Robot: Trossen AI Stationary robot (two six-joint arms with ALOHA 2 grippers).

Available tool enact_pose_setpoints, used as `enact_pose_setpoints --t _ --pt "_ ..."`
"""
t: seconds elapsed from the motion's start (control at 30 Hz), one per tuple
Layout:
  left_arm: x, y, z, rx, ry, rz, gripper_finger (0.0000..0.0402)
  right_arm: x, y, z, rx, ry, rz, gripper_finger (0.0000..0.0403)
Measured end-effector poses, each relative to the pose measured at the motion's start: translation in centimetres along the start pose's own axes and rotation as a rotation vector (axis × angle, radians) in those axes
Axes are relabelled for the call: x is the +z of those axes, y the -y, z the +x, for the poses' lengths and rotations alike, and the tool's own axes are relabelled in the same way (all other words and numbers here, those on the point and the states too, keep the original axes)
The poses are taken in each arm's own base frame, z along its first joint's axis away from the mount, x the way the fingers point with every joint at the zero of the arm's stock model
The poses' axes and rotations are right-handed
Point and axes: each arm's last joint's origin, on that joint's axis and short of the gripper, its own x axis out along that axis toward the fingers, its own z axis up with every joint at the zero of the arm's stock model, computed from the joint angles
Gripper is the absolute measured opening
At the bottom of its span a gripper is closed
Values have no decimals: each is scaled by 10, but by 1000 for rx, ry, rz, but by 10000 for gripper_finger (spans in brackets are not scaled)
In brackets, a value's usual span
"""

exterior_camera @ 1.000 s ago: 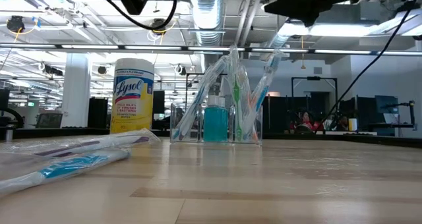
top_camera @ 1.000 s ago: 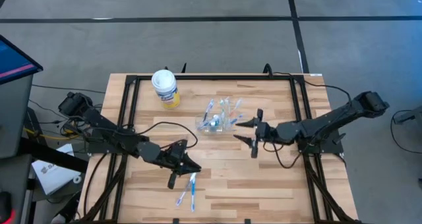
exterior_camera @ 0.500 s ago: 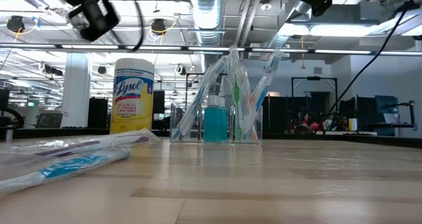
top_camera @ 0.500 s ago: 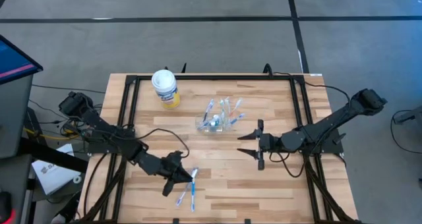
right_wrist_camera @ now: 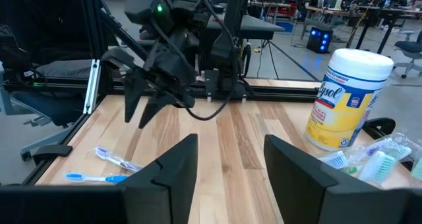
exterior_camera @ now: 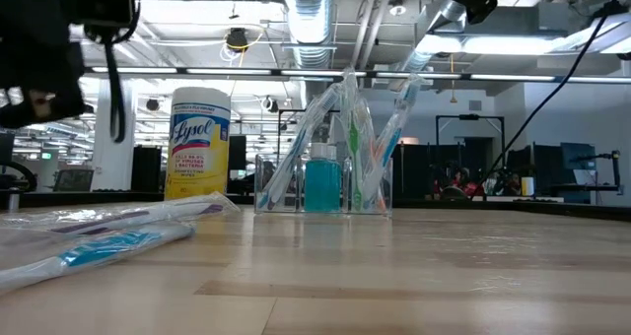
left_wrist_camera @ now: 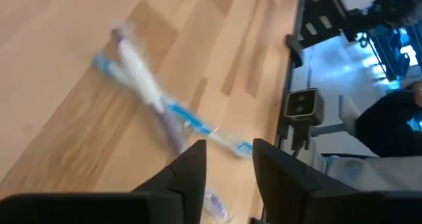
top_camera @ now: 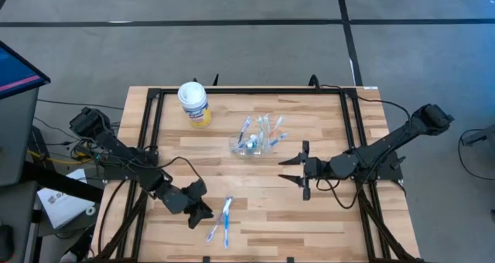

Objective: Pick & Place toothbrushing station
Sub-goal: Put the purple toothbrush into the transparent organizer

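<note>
**Operator:** High view first: how far along are you?

**Me:** Most of the station looks set. The clear cup stands mid-desk with several toothbrushes and a teal tube upright in it. Two wrapped toothbrushes lie loose near the front edge of the desk, crossing each other, well apart from the cup. I judge those are what is left to place.

**Operator:** How do they look?

**Me:** Slim, white and blue, in clear crinkly wrap, flat on the wood.

**Operator:** And your end effectors?

**Me:** My left end effector hangs just beside the loose pair, fingers parted, gripping nothing. My right end effector waits on the far side of the cup's front, fingers spread, empty. The white tub stands toward the back left.
</note>
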Motion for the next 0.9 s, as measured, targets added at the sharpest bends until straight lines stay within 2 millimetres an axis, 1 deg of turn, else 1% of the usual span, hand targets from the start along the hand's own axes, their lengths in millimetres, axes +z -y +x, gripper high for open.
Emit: enact_pose_setpoints --t 0.13,0.27,0.37,0.43,0.5,0.63,0.9 --pt "-6 -5 0 9 -17 -41 133 0 0 0 0 -1 -5 166" --pt "-10 -6 2 19 -8 -42 135 -1 0 0 -1 -9 -12 163" --pt "-16 -11 12 50 -35 -71 130 -1 0 0 -1 -13 -14 162" --pt "-22 -15 21 63 -84 -92 128 -2 0 0 -1 -15 -16 162" --pt "-26 -17 28 49 -127 -110 126 -2 0 0 -2 -17 -17 162" --pt "-32 -21 39 44 -152 -136 125 -2 0 0 -1 -22 -20 160" --pt "-37 -14 57 46 -188 -147 125 -4 0 0 -1 -33 -26 157"
